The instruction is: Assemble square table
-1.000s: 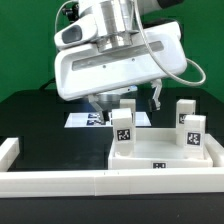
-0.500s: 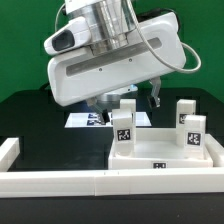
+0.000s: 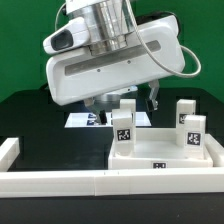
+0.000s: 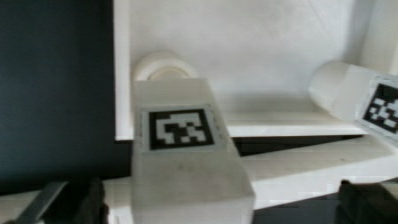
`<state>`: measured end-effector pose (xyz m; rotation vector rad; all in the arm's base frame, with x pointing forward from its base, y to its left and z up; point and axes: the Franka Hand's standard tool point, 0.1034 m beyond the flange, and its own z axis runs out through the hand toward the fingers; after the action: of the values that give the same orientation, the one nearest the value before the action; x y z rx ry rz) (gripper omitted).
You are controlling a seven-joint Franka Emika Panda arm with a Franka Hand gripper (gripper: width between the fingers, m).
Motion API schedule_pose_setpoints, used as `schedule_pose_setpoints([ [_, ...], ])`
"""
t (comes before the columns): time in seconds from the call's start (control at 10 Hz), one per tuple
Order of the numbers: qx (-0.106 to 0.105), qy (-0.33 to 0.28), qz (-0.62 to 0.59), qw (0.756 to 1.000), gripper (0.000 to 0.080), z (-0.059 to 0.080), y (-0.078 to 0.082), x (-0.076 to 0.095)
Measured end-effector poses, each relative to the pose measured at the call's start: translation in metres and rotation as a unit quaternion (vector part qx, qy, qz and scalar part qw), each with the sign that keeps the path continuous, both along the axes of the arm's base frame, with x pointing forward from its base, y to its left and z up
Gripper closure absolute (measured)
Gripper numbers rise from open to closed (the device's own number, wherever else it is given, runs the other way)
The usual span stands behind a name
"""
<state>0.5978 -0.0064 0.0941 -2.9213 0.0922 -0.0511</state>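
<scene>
The white square tabletop (image 3: pixel 165 157) lies underside up at the exterior view's right. Tagged white legs stand on it at the front left (image 3: pixel 123 128), front right (image 3: pixel 192 132) and back right (image 3: pixel 186 110). A fourth leg (image 3: pixel 128 104) stands at the back left. In the wrist view the front left leg (image 4: pixel 180 140) rises between my dark fingers (image 4: pixel 57 205), with a gap on each side. My gripper (image 4: pixel 214 212) is open around it. Another tagged leg (image 4: pixel 368 100) shows to one side on the panel (image 4: pixel 267 60).
The long white L-shaped rail (image 3: pixel 70 181) runs along the front and up the exterior view's left side. The marker board (image 3: pixel 84 120) lies on the black table behind the tabletop. My bulky white wrist hides the area above the back legs.
A second ago my wrist housing already sat tilted, its right end higher. The legs and tabletop have not moved.
</scene>
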Motion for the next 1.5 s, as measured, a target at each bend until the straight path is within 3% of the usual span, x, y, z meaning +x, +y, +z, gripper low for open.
schedule_pose_setpoints([
  [0.2, -0.01, 0.004, -0.015, 1.0, 0.015, -0.002, -0.0041, -0.0005],
  [0.8, -0.014, 0.002, -0.02, 1.0, 0.015, -0.0022, -0.0046, 0.0001],
  [1.0, -0.041, 0.006, -0.04, 0.998, 0.015, -0.0034, -0.0009, 0.0011],
  [1.4, -0.048, -0.009, -0.025, 0.999, 0.015, -0.0085, 0.0032, 0.0019],
  [1.5, -0.049, -0.011, -0.014, 0.999, 0.0269, -0.01, 0.0026, 0.0014],
])
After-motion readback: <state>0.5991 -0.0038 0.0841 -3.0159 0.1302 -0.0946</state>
